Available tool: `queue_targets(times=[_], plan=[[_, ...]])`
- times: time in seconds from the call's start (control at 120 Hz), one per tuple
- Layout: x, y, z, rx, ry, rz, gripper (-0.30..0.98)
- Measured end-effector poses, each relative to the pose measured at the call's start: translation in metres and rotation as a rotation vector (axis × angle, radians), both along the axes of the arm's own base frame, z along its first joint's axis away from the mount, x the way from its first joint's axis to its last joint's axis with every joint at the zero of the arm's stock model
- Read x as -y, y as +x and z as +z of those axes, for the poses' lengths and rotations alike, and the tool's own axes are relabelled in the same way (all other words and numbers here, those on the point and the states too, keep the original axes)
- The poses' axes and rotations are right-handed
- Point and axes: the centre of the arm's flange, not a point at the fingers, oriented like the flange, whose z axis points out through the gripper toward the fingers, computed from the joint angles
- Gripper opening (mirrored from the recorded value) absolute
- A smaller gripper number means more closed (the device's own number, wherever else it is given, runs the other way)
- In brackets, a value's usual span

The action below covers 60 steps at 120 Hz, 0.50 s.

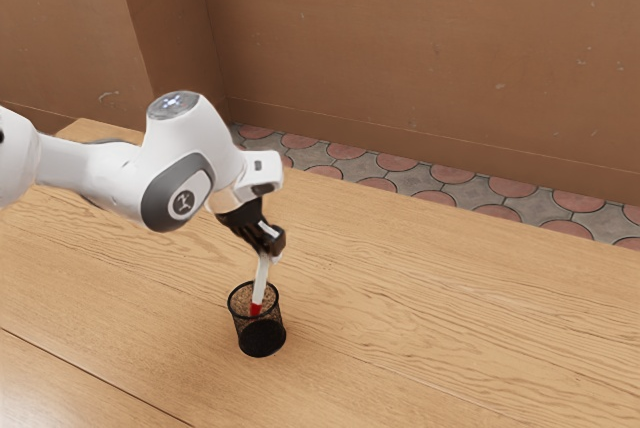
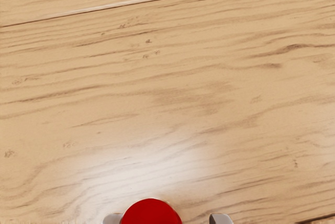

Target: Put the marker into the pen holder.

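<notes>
Scuffed brown walls meet a grey-and-pink tiled floor beyond 1 wooden table.

No words or numbers can be read. The arm's round grey badge carries 1 pale emblem, its strokes too small to make out as letters; the disc atop the arm has pale marks, also illegible.

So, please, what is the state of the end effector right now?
End effector: open; the marker is between its fingers, with a gap on one side.
</notes>
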Motion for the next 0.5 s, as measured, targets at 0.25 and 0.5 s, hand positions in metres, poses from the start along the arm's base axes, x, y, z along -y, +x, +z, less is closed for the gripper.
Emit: queue_targets(times=[0.25, 0.5], plan=[[-0.001, 0.055, 0.134, 0.096, -0.006, -0.027, 0.52], [-0.029, 0.055, 0.232, -0.103, 0.097, -0.138, 0.63]])
